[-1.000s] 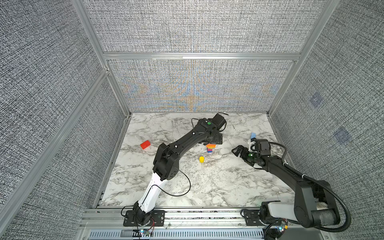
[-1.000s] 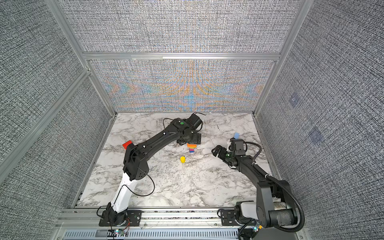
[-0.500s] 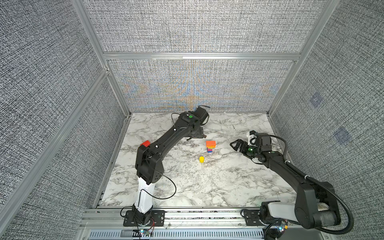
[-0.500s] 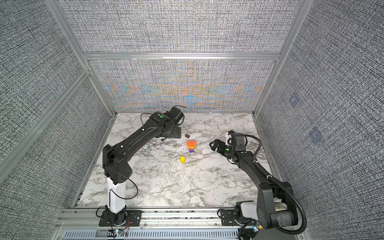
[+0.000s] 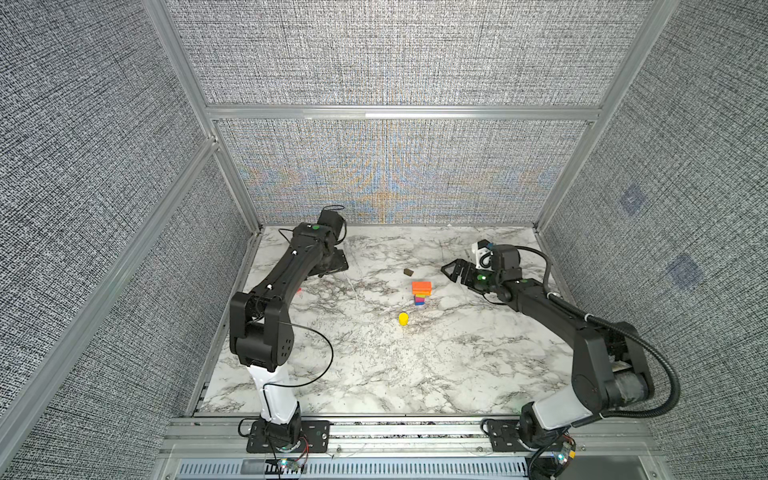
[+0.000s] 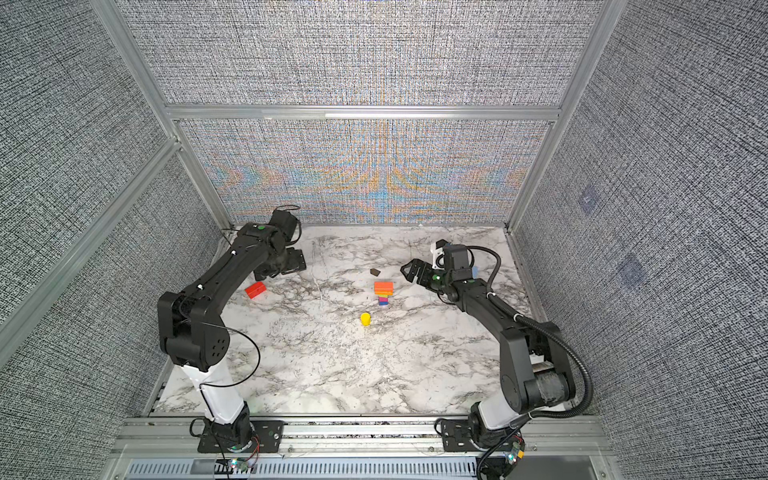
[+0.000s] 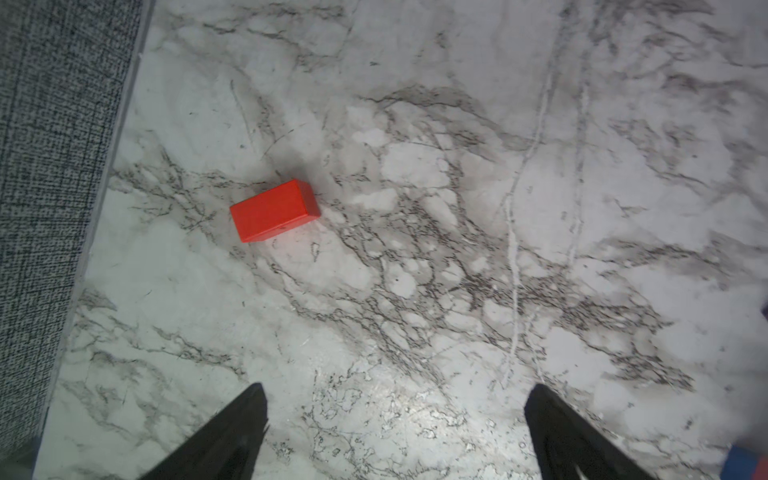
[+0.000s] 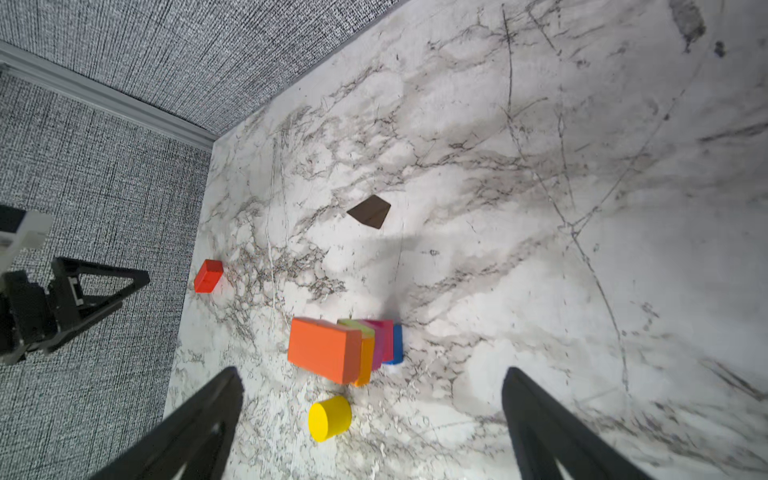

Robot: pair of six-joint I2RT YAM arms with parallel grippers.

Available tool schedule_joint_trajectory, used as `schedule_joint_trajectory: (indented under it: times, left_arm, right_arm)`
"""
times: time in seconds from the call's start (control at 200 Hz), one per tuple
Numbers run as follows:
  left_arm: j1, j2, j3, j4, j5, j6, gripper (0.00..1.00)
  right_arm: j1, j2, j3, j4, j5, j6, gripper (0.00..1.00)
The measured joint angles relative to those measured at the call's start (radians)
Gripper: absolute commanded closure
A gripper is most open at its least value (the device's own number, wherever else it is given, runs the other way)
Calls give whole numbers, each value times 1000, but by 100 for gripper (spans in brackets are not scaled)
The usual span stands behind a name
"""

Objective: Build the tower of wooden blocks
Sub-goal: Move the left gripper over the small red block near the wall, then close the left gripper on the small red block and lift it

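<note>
Marble table [image 5: 374, 374] is seen inside grey fabric walls. The tower [image 5: 421, 293] stands right of the table's middle and is short: a blue block at the base, then pink, yellow-green and thin orange layers, topped by a wide orange slab [image 8: 322, 349]. The stack looks slightly skewed in the right wrist view. The right gripper [image 8: 372, 374] is held near the tower on its right side, apart from it, with its jaws spread wide and nothing between them. The left gripper [image 7: 397, 397] is pointed down at the back-left of the table, also spread wide and empty. A red block [image 7: 274, 210] lies flat on the marble ahead of the left gripper, untouched, near the left wall. A dark brown block [image 5: 408, 272] lies just behind the tower. A yellow cylinder [image 5: 403, 318] is set just in front of the tower. A light blue block [image 6: 474, 272] is partly hidden behind the right wrist.
</note>
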Motion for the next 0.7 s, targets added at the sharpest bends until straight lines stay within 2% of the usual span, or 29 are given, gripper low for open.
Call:
schedule_joint_trajectory:
  times: [0.28, 0.695]
  left_arm:
    - [158, 58, -49, 45, 24, -38, 1]
    - [244, 144, -112, 144, 26, -87, 1]
  right_arm:
    - [1, 69, 60, 38, 0, 15, 1]
    - [1, 76, 30, 85, -1, 16, 1]
